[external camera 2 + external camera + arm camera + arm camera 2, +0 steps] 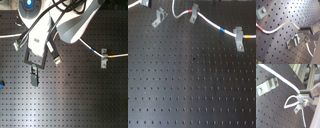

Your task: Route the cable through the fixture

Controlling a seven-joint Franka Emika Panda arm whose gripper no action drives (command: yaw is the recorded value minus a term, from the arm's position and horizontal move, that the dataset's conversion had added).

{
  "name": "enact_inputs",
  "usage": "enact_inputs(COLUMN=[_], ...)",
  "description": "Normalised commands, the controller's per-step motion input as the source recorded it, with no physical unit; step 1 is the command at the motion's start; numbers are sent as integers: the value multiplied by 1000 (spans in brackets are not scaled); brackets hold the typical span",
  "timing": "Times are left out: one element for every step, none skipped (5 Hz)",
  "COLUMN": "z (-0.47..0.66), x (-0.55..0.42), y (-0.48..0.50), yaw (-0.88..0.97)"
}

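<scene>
Cable [210, 24] across far side of table [193, 85], through two clips.
Runs through dark clip [193, 16] and pale clip [238, 39]; fixture [159, 19] sits empty at first exterior view's left. Gripper [302, 99] pinches cable partway along.

We've got the whole near stretch of the breadboard [193, 95] wide open; only the clips [238, 39] and cable [210, 22] crowd its far edge.

Surface: black perforated breadboard [188, 95], holes in a regular grid.
Clips on it: small light-grey fixture [159, 18], a darker clip [193, 16], a larger pale clip [239, 39].
Cord: white cable [210, 23] running through the darker and pale clips.
</scene>
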Motion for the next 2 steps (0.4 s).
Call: enact_inputs(z=[172,325], x=[90,76], y=[140,475], yaw=[0,291])
